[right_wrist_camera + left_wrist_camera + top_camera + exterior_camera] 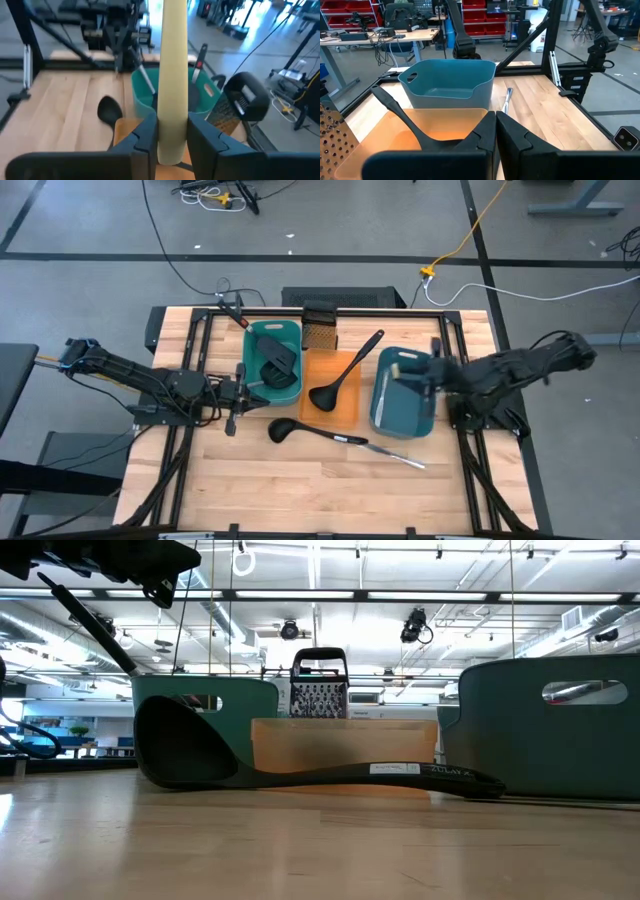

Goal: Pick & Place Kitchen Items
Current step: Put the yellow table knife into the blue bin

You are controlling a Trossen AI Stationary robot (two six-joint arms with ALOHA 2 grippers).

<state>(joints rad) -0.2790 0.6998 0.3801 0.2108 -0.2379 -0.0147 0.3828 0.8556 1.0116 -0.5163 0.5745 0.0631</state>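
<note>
My right gripper (172, 127) hovers over the blue tray (403, 392) at the table's right, shut on a pale-yellow cutlery piece (174, 60). My left gripper (495, 134) is shut and empty beside the teal tray (275, 362). In that tray a black-headed spatula (278, 362) leans, its black handle (90, 625) sticking up over the rim. One black ladle (345, 370) lies in the orange tray (335, 402) with its handle over the far right rim. A second ladle (300, 430) lies flat on the table, with a silvery piece (395, 453) by its handle end. My right gripper pinches the pale-yellow piece between its two fingers (145, 135), on the two sides of its rounded end (170, 150). The fingers cross the piece, which sticks up from them. It is lifted clear above the blue tray.
A dark mesh box (320, 330) stands at the far edge behind the orange tray. The three trays sit side by side across the table's middle. Bare wood (300, 490) stretches along the near edge. Black frame rails (470, 470) run along both sides.
</note>
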